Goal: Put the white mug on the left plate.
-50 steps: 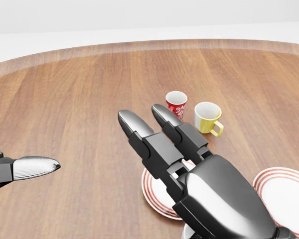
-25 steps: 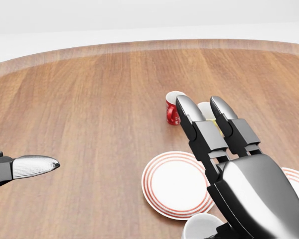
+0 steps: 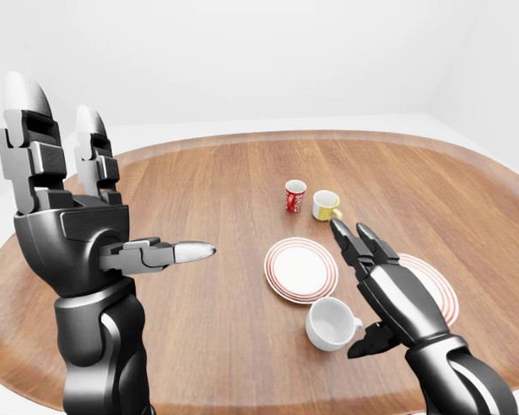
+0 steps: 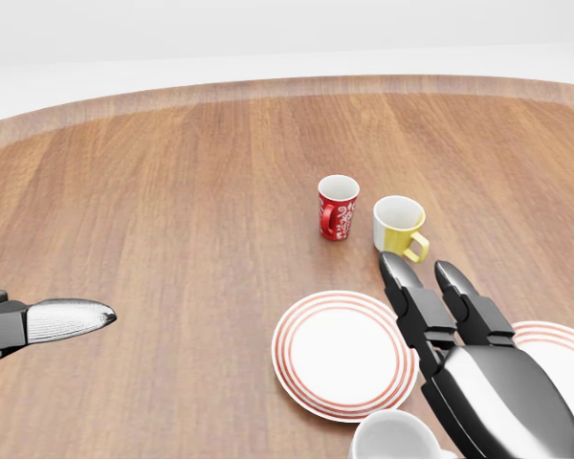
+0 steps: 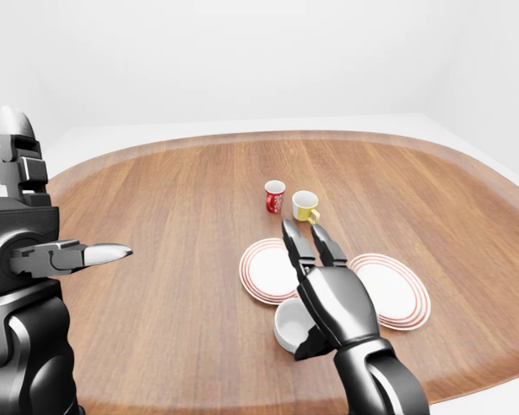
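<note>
- White mug (image 3: 331,323) sits upright on the table (image 3: 208,199), just left of the right robot hand (image 3: 389,290), whose fingers are spread wide, thumb beside its handle.
- Left plate (image 3: 301,270) lies just beyond the mug.
- Left robot hand (image 3: 73,225) is raised, open.

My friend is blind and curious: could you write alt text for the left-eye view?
A robot's right hand, fingers open, reaches beside a white mug on a round wooden table, just below the left plate of two red-ringed plates. A red cup and yellow cup stand beyond; the left hand is raised open.
</note>
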Available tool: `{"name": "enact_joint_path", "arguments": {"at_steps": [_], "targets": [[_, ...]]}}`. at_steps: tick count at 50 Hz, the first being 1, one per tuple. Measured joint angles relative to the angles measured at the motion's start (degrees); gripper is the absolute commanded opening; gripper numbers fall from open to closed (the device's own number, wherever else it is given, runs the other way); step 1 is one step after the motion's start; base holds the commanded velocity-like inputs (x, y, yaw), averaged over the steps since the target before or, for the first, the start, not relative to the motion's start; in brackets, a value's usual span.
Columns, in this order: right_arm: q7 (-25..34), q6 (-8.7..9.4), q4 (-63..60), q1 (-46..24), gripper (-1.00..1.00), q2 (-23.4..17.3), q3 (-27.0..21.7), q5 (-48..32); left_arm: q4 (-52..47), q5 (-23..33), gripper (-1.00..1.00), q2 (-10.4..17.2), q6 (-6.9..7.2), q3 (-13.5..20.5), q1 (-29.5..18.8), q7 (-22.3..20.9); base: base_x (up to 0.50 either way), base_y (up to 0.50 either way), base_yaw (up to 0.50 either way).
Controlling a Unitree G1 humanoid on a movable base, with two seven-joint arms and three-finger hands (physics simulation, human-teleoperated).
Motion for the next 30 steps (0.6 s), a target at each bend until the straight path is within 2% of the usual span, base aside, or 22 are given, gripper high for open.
{"name": "enact_joint_path", "arguments": {"at_steps": [30], "targets": [[0.0,0.0,3.18,4.23,1.0,-0.09,1.13,-2.36,0.28,0.3,1.0,-0.14,0.0,-0.13,0.27,-0.19,0.0,0.0,0.0]]}}
